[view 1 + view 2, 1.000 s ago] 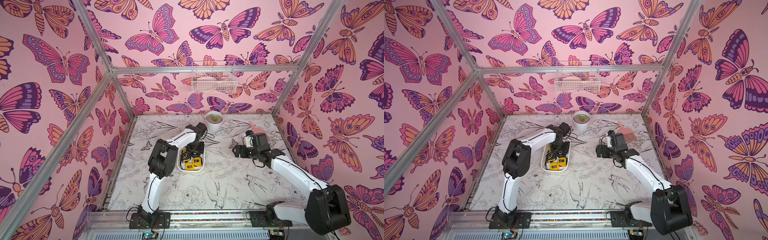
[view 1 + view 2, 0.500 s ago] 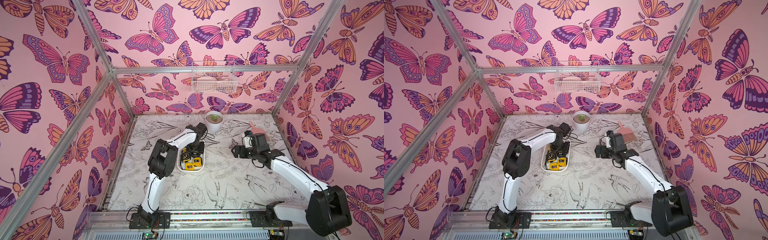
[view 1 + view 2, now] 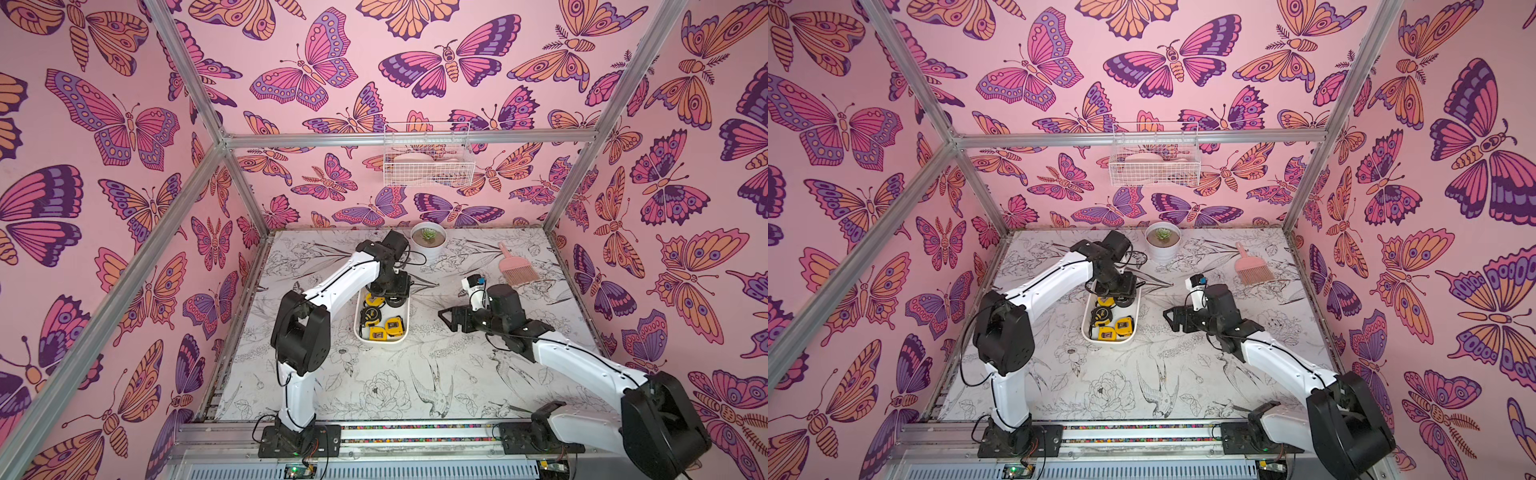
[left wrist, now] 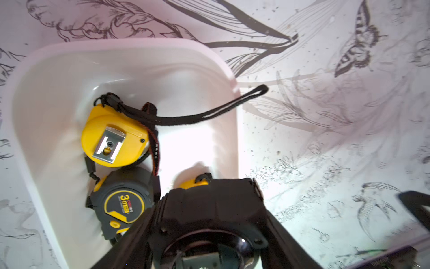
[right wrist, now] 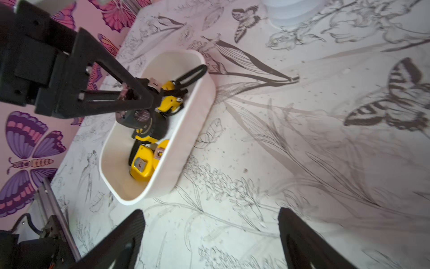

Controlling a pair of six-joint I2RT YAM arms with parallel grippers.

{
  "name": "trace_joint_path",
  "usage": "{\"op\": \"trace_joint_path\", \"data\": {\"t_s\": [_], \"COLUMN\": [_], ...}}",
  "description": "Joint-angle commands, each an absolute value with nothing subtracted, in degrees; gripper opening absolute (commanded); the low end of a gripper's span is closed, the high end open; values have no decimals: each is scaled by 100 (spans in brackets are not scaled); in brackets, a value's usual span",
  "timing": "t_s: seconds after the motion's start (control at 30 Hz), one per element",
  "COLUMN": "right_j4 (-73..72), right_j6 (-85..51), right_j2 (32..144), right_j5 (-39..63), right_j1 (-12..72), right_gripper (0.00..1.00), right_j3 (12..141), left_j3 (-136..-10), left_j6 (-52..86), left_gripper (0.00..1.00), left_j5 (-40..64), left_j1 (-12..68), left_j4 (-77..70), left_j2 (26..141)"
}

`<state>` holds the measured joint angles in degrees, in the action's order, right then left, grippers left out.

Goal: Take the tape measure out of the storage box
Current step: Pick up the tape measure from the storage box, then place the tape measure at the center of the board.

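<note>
The left claw (image 5: 149,102) is raised above the far end of the storage box (image 3: 380,341), at the centre of both top views. Its jaws look clamped across a dark tape measure (image 4: 209,209), low in the left wrist frame. It is clear of the box floor. The right claw (image 3: 446,318) hovers right of the box, jaws wide apart and empty. A tape measure is likely dense, rigid and smooth-shelled, so a squeeze across the flat faces suits it; a shallow bite may slip. A yellow neighbour (image 4: 111,137) trails its strap (image 4: 209,114) over the rim, which could tangle.
</note>
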<state>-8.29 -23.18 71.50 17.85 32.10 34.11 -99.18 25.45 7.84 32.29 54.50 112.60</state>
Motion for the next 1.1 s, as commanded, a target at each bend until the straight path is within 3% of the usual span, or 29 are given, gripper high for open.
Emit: {"op": "trace_joint_path", "data": {"t_s": [0.0, 0.1, 0.37, 0.67, 0.83, 1.0, 1.07], "right_j4": [-2748, -4133, -6131, -7047, -7076, -7064, -7066], "right_j6": [-2785, -2730, -3112, -3605, -3844, -3866, -3858], "right_j2": [7496, 8014, 9229, 9795, 10064, 10057, 10039], "right_j5": [1338, 889, 516, 97, 241, 219, 248], "right_j1": [3567, 3969, 4473, 4509, 4515, 4509, 4509], "right_gripper": [92, 91, 89, 86, 68, 32, 23], "right_j3": [3127, 3017, 3152, 3392, 3634, 3607, 3611], "left_j3": [-9966, -10091, -10398, -10292, -10301, -10288, -10273], "left_j6": [2898, 3169, 3721, 3937, 3929, 3874, 3853], "left_gripper": [18, 19, 19, 20, 20, 23, 32], "left_j5": [1332, 1696, 1958, 1914, 1897, 1832, 1839], "left_j1": [3204, 3191, 3260, 3368, 3419, 3427, 3427], "left_j4": [5484, 5340, 5231, 5177, 5177, 5172, 5144], "left_j2": [11150, 11124, 11242, 11188, 11183, 11129, 11094]}}
